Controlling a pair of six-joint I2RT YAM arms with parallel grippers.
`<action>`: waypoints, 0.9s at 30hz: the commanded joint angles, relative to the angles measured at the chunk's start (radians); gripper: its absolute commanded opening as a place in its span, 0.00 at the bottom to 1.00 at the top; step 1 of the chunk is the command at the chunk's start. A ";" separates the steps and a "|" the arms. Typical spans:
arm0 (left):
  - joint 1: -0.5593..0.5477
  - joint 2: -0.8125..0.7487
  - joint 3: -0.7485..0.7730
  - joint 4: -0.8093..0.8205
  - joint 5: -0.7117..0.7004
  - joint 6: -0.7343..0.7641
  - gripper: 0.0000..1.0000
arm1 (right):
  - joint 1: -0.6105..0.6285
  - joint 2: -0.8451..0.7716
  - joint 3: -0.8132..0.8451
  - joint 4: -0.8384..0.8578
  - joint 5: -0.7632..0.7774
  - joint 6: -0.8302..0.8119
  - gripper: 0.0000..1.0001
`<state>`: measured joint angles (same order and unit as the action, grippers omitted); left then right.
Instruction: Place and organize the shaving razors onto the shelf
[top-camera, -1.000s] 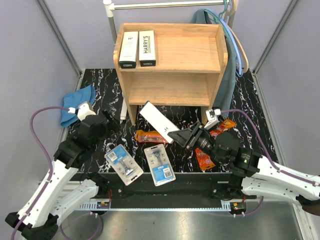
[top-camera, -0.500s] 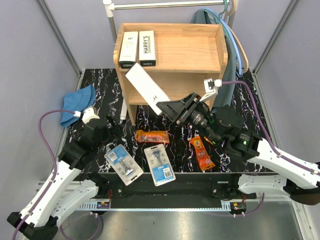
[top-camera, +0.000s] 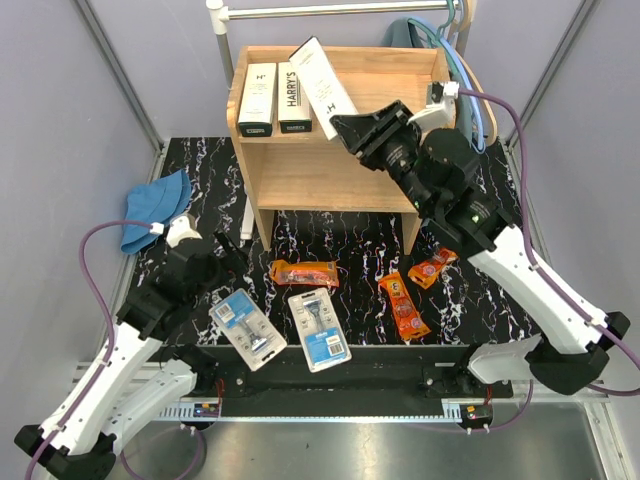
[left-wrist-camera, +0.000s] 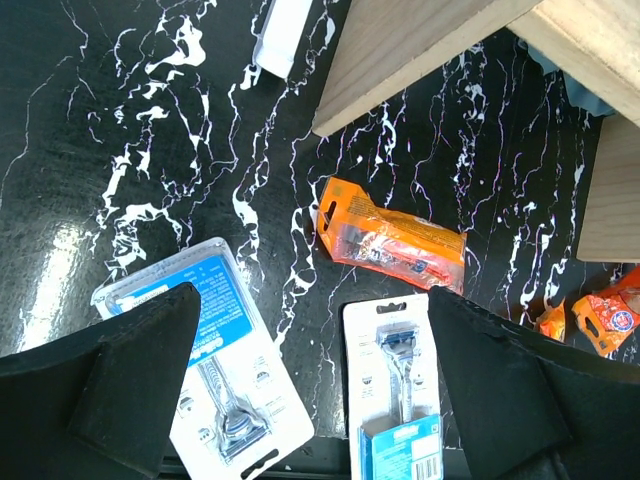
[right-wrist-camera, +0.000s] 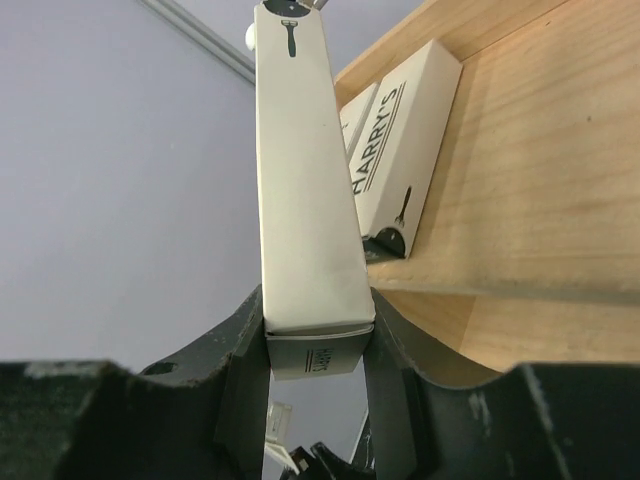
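Right jaws gripping one box (top-camera: 322, 75), two boxes (top-camera: 275, 97) shelved

right arm (top-camera: 505, 255) stretched forward, right hand (top-camera: 345, 127) clamped; left hand (top-camera: 222, 258) low, spread wide

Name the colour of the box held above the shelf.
The box is white with a dark end; right wrist view shows it best.

Pale grey walls (top-camera: 60, 120) stand on three sides, with thin metal posts (top-camera: 120, 75) in the corners. The table (top-camera: 195, 165) is shiny black with white wiggly lines. A metal rail (top-camera: 330, 10) runs across the back. Hangers (top-camera: 482, 105) and a grey-blue cloth (top-camera: 462, 150) hang at its right end. A blue hat (top-camera: 155, 205) lies on the table's left side. A steel strip (top-camera: 330, 445) runs along the near edge.
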<state>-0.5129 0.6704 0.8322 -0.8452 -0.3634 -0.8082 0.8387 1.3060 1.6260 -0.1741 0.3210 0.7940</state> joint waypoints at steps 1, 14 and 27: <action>0.002 -0.011 -0.019 0.052 0.026 0.017 0.99 | -0.096 0.041 0.097 -0.011 -0.115 0.050 0.06; 0.002 -0.020 -0.028 0.054 0.027 0.023 0.99 | -0.182 0.125 0.106 -0.041 -0.126 0.198 0.07; 0.002 -0.029 -0.035 0.054 0.032 0.023 0.99 | -0.182 0.173 0.118 -0.042 -0.135 0.269 0.14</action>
<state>-0.5129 0.6498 0.8066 -0.8356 -0.3443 -0.8017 0.6605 1.4597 1.6909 -0.2565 0.2184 1.0378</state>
